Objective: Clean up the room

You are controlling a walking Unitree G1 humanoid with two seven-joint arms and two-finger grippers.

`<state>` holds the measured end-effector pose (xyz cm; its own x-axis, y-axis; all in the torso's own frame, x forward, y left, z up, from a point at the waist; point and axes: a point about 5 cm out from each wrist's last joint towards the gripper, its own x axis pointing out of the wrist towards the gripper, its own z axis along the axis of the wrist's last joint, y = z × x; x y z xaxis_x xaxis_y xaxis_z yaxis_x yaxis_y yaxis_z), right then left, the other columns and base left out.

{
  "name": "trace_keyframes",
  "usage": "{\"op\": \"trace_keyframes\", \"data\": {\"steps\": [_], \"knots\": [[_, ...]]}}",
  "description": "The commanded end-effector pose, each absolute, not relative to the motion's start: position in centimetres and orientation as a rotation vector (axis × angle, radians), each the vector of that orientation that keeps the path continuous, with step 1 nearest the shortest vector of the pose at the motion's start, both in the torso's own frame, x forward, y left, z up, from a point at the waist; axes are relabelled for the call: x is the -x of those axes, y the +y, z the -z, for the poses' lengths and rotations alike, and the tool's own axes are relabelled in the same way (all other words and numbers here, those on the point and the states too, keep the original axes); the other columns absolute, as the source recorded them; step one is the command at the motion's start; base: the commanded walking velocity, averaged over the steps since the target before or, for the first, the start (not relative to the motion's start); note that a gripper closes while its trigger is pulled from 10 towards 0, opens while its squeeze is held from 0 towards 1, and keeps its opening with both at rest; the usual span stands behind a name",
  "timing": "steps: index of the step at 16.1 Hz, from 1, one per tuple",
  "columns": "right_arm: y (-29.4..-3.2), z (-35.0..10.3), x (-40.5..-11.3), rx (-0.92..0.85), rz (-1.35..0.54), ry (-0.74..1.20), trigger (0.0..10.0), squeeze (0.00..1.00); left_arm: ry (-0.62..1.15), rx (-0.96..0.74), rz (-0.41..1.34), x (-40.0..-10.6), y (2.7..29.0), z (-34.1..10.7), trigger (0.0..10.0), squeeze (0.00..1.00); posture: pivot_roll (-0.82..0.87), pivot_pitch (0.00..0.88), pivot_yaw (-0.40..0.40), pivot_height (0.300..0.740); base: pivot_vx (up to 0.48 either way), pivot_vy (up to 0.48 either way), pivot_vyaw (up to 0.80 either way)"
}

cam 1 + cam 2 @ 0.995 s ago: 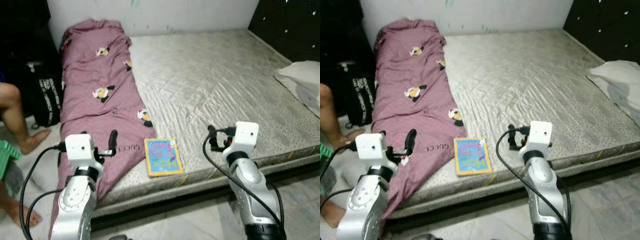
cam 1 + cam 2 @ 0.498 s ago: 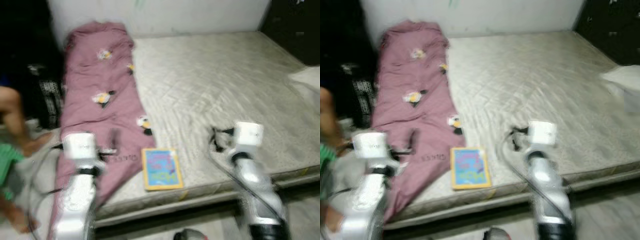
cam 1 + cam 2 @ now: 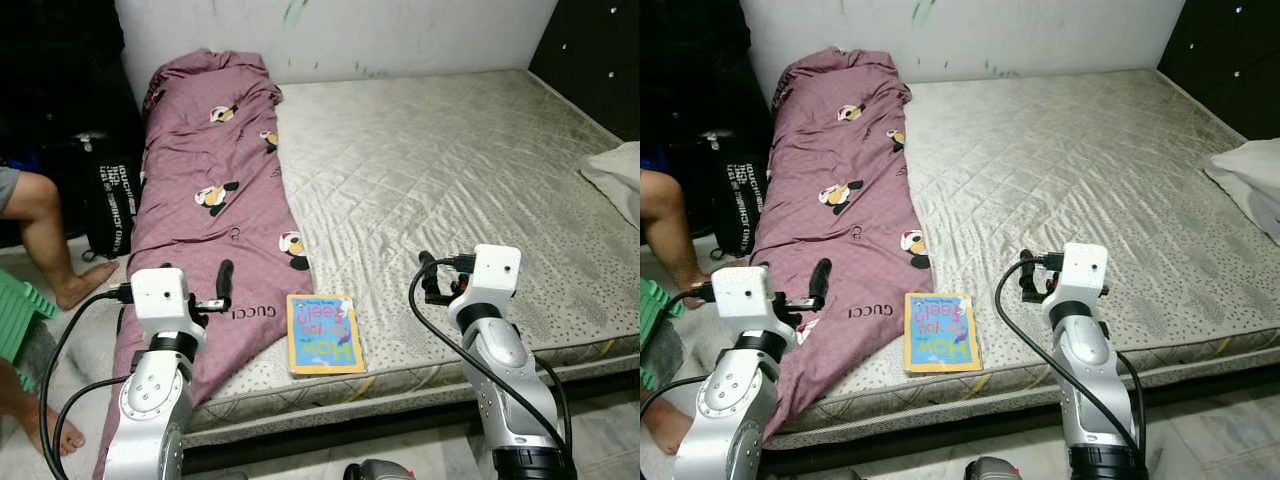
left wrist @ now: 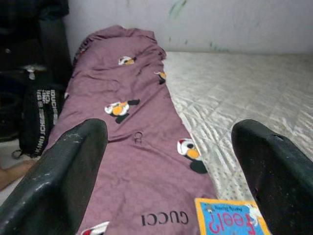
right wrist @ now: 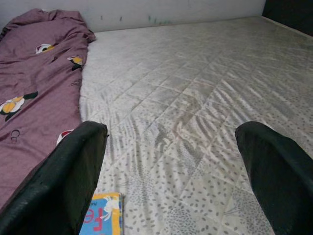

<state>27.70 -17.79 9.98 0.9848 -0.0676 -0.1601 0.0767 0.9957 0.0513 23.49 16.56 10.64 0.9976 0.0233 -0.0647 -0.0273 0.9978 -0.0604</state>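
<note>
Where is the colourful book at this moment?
The book lies flat on the mattress near its front edge, just beside the purple blanket, between the two raised grippers in the eye views.

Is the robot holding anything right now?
No. The left gripper and right gripper are both open and hold nothing, raised near the mattress edge.

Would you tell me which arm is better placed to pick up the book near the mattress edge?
Probably the left. The book lies beside the purple blanket, closer to the left gripper, whose fingers are open. The right gripper, also open, is farther off over the bare mattress.
</note>
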Motion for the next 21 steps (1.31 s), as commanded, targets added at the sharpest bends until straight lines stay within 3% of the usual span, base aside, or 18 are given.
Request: {"op": "trace_keyframes", "data": {"steps": [1, 12, 21], "knots": [[-17.92, -10.04, -27.64, -0.060, 0.080, 0.159, 10.0, 0.00, 0.060, 0.071, -0.041, -23.36, 16.85, -10.86, 10.0, 0.00, -0.01, 0.048, -0.008, 0.740, 0.000, 0.000, 0.00], [-17.76, -10.01, -27.54, -0.062, 0.068, 0.159, 10.0, 0.00, 0.031, -0.023, -0.078, -23.21, 17.54, -10.91, 10.0, 0.00, -0.01, 0.050, -0.007, 0.736, 0.000, 0.000, 0.00], [-17.57, -10.10, -27.48, -0.073, 0.051, 0.150, 10.0, 0.00, 0.038, -0.028, -0.074, -23.16, 17.37, -10.82, 10.0, 0.00, -0.01, 0.047, -0.009, 0.633, 0.000, 0.000, 0.00]]}}
